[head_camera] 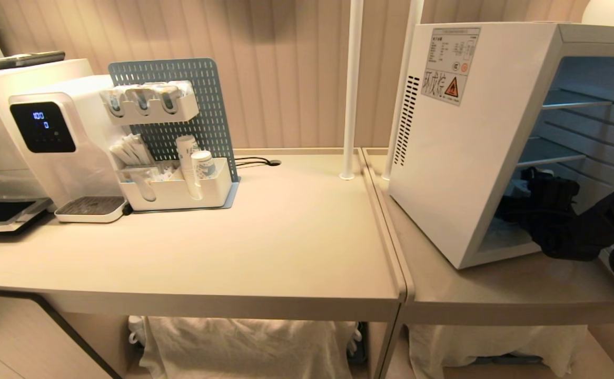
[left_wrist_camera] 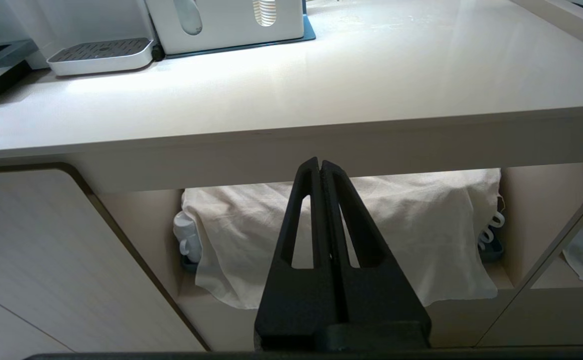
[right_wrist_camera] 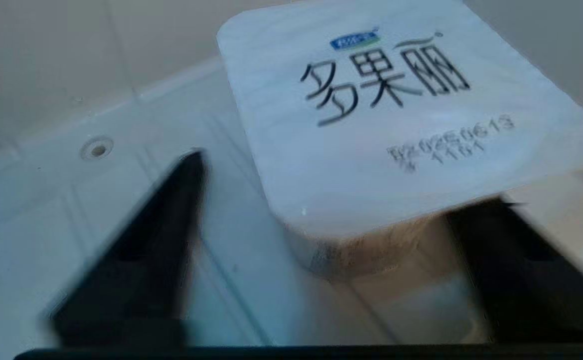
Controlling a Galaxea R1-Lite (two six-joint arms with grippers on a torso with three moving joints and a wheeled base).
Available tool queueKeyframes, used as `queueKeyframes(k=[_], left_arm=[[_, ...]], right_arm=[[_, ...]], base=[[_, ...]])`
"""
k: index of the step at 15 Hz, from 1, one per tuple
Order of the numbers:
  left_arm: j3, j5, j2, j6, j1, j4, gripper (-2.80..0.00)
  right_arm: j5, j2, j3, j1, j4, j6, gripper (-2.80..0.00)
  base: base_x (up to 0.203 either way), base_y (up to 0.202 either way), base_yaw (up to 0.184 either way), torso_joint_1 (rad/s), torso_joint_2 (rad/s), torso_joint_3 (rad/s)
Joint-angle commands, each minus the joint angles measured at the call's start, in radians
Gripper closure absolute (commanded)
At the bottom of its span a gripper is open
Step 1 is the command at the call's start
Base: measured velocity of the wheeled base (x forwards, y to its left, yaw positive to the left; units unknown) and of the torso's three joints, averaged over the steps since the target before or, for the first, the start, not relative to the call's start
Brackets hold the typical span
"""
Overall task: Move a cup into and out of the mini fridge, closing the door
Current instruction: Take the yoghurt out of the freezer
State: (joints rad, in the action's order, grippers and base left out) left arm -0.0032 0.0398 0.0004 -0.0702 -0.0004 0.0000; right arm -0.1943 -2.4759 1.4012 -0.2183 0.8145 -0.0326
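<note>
Right gripper (right_wrist_camera: pixel 321 250) reaches into the mini fridge (head_camera: pixel 465 158), hiding the cup (right_wrist_camera: pixel 401 115) in the head view. Fingers spread, cup between them on the fridge floor: square white lid, black lettering. Left gripper (left_wrist_camera: pixel 320 167) closed, below the counter (left_wrist_camera: pixel 321 75).

A small white plastic cup (right_wrist_camera: pixel 371 240) with a square white foil lid (right_wrist_camera: pixel 401 115) printed in black characters stands on the pale blue ribbed plastic floor of the mini fridge (right_wrist_camera: pixel 96 200). The right gripper (right_wrist_camera: pixel 331 235) straddles it, its two black fingers (right_wrist_camera: pixel 146 260) spread wide, one on each side of the cup with a clear gap only at the left finger. A small round hole (right_wrist_camera: pixel 97 149) marks the floor beside the cup. Pale interior walls rise beyond.
</note>
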Motion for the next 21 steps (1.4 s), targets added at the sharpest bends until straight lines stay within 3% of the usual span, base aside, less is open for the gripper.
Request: queueKeyframes(k=[1,5,10,13,17,21], left_arm=[[0.0,0.0,0.001,0.0,0.0,0.0,0.0],[0.0,0.0,0.001,-0.002,0.0,0.0,0.0],[0.0,0.0,0.0,-0.002,0.0,0.0,0.0],[0.0,0.0,0.0,0.001,0.0,0.0,0.0],[0.0,0.0,0.0,0.001,0.0,0.0,0.0],[0.002,0.0,0.0,0.001,-0.001,-0.002,0.0]], right_arm=[[0.0,0.001,0.002,0.0,0.002,0.002,0.0],[0.023,0.064,-0.066,-0.003,0.007,-0.002,0.0],[0.069,0.248,-0.296,-0.031,0.076,-0.004,0.0],[0.11,0.332,-0.572,-0.052,0.274,-0.004,0.0],[0.218,0.39,-0.906,-0.097,0.665,-0.006,0.0],[0.295,0.588,-1.082,-0.101,0.71,-0.033,0.0]], base=[[0.0,0.0,0.0,0.0,0.0,0.0],[0.0,0.0,0.0,0.0,0.0,0.0],[0.0,0.0,0.0,0.0,0.0,0.0],[0.0,0.0,0.0,0.0,0.0,0.0],[0.0,0.0,0.0,0.0,0.0,0.0],[0.0,0.0,0.0,0.0,0.0,0.0]])
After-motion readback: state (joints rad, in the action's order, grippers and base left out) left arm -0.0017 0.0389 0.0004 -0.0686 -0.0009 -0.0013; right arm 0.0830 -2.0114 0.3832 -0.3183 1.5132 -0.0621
